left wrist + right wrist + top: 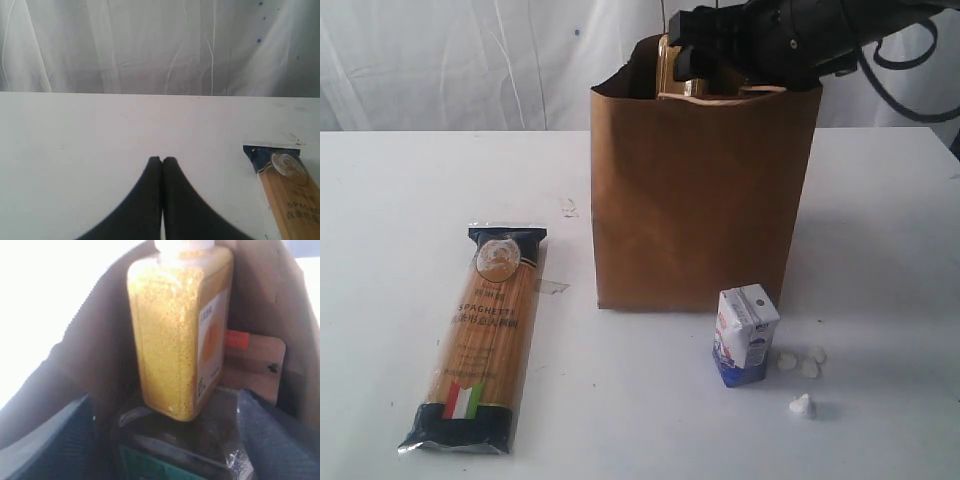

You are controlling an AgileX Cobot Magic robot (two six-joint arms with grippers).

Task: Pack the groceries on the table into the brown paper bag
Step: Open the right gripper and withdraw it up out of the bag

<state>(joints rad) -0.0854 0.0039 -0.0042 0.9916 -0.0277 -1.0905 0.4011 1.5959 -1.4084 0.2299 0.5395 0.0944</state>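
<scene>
The brown paper bag [700, 200] stands upright mid-table. My right arm [770, 40] reaches into its mouth from above. Inside, the yellow-grain bottle [175, 335] with its white cap leans upright on a dark, shiny item with a teal label [165, 460]. The brown pouch [255, 365] stands behind it. My right gripper [165, 450] is open, its fingers [45, 440] wide apart near the bottle and clear of it. The spaghetti packet [485, 335] lies flat on the table [400, 200], left of the bag. The white-blue carton [745, 335] stands in front of the bag. My left gripper [162, 161] is shut and empty, well above the table near the packet's end [285, 185].
Several small white lumps [802, 365] lie on the table right of the carton. A scrap of tape [552, 287] lies beside the spaghetti packet. A white curtain [450, 60] hangs behind the table.
</scene>
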